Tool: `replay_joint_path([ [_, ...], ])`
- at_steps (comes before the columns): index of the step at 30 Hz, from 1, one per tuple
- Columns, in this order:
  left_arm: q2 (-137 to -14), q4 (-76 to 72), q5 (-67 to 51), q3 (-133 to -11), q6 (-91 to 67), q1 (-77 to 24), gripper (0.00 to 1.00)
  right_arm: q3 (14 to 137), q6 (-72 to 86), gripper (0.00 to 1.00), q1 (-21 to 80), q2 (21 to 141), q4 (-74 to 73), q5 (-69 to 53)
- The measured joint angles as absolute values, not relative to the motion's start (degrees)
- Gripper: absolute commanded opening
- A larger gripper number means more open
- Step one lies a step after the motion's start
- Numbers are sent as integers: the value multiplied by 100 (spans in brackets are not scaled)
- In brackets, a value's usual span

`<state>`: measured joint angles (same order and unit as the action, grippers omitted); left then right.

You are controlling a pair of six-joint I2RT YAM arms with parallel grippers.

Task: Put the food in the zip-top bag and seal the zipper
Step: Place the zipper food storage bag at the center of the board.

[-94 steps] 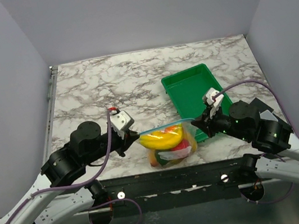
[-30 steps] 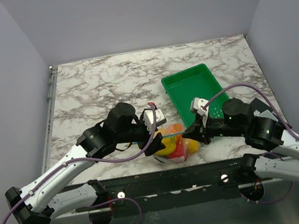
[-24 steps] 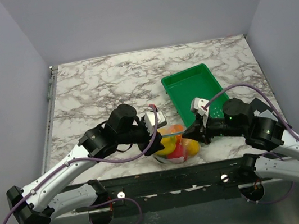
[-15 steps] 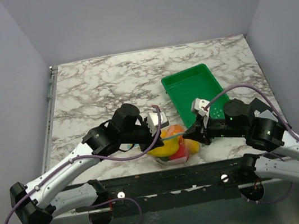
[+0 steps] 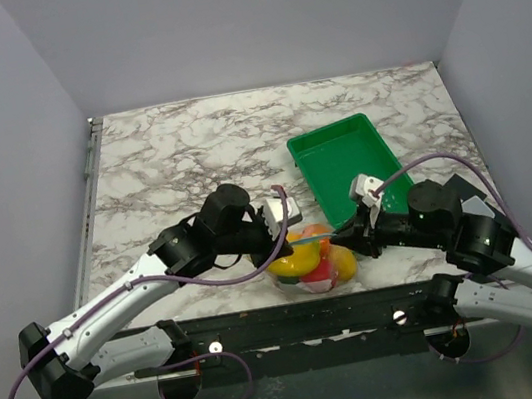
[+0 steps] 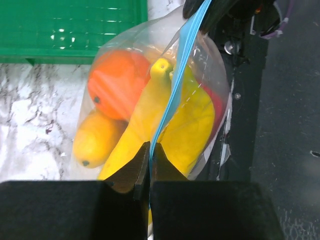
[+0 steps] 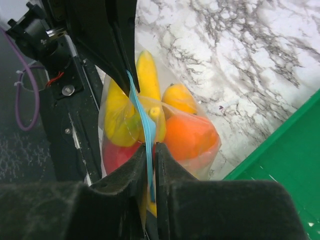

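The clear zip-top bag (image 5: pixel 312 265) hangs between my two grippers at the table's near edge. It holds the food: a yellow banana bunch (image 6: pixel 185 117), an orange round fruit (image 6: pixel 117 82), a lemon (image 6: pixel 95 142) and a red fruit (image 7: pixel 116 155). The light blue zipper (image 6: pixel 176 75) runs taut along the bag's mouth. My left gripper (image 5: pixel 279 246) is shut on the zipper near its middle. My right gripper (image 5: pixel 345 237) is opening on the zipper's right end (image 7: pixel 150 165).
A green ribbed tray (image 5: pixel 346 161) lies on the marble table (image 5: pixel 189 161) just behind and right of the bag. The black front rail (image 5: pixel 305 320) lies right in front of the bag.
My left gripper came in from the bag's left corner and slid rightward along the zipper towards the right gripper. The bag hangs lower and more bunched than three seconds ago.
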<state>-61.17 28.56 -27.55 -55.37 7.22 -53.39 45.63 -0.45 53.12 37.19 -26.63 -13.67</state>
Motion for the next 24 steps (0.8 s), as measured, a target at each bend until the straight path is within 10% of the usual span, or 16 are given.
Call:
replay_joint_path([
  [9, -5701, 3015, -1793, -5621, 633, -5334, 0, 4565, 102, 47, 5312, 3267, -2650, -569],
  [24, -6020, 2926, 1031, -6333, 740, -5332, 0, 4748, 242, 57, 5312, 3168, -2617, 709],
])
